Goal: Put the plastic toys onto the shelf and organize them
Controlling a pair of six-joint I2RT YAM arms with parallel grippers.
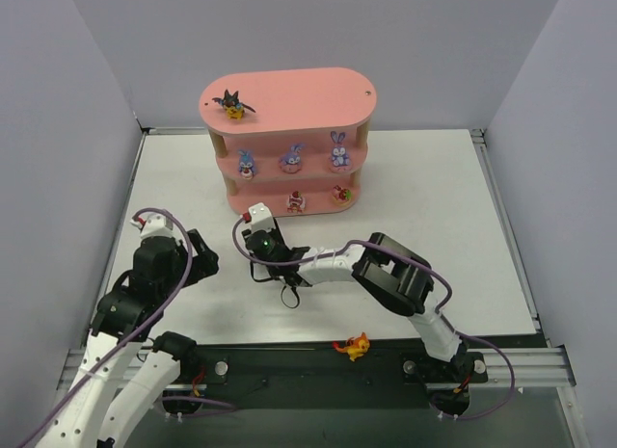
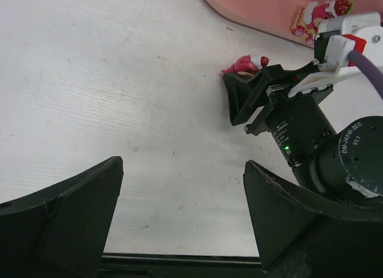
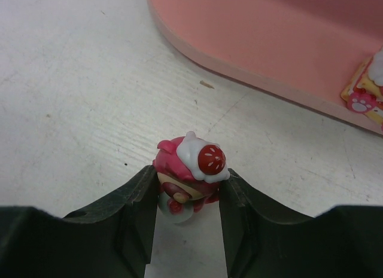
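My right gripper (image 3: 188, 185) is shut on a red-and-white toy (image 3: 191, 161) with a strawberry on its head, low over the table in front of the pink shelf (image 1: 289, 96). The left wrist view shows the same toy (image 2: 246, 64) at the tips of the right gripper (image 2: 242, 81). A black bat toy (image 1: 232, 103) sits on the top board. Three purple-blue bunnies (image 1: 292, 158) stand on the middle board. A red-and-white toy and a red, green and tan toy are on the bottom board. My left gripper (image 2: 182, 170) is open over bare table at the left.
An orange toy (image 1: 354, 347) lies on the dark rail at the near edge, between the arm bases. Grey walls close in the table on the left, right and back. The shelf's bottom board (image 3: 269, 45) curves just ahead of the held toy.
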